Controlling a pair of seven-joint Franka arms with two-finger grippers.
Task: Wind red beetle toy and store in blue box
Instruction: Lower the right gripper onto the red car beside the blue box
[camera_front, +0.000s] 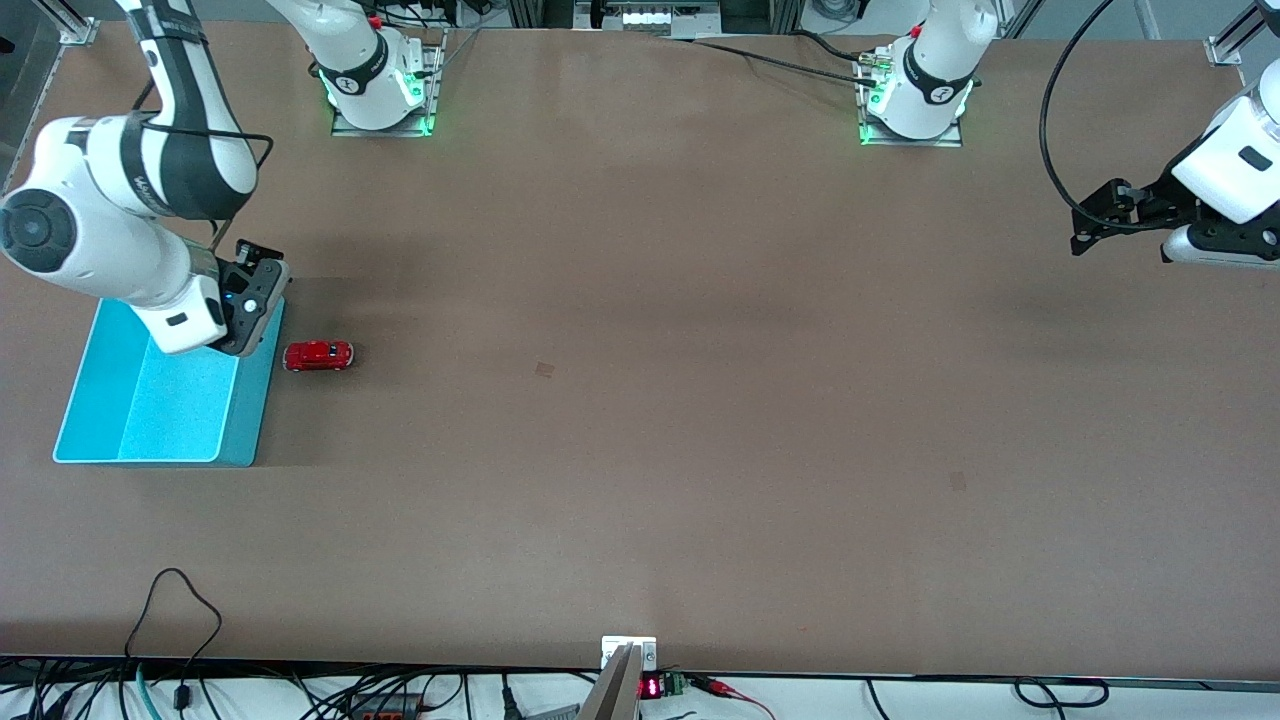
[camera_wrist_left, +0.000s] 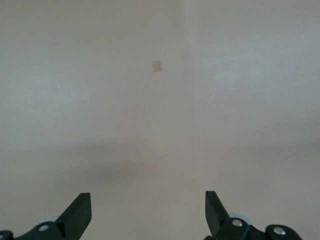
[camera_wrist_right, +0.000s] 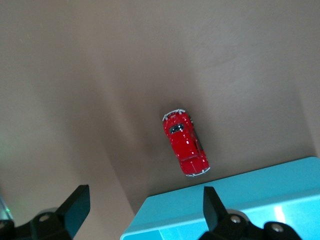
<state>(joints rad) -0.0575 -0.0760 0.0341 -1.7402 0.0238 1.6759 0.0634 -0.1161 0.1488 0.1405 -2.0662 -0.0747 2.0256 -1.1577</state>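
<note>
Two arms hang open-jawed: right gripper (camera_front: 262, 300) over the blue box (camera_front: 95, 425) edge, left gripper (camera_front: 1120, 215) waiting above bare table (camera_front: 640, 450). Red beetle toy (camera_front: 318, 355) sits just beside the box, long axis pointing away from its wall.

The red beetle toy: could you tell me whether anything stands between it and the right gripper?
Nothing visible does. The red beetle toy sits on bare table beside the blue box; the right gripper, fingers open, hangs over the box's rim next to it.
</note>
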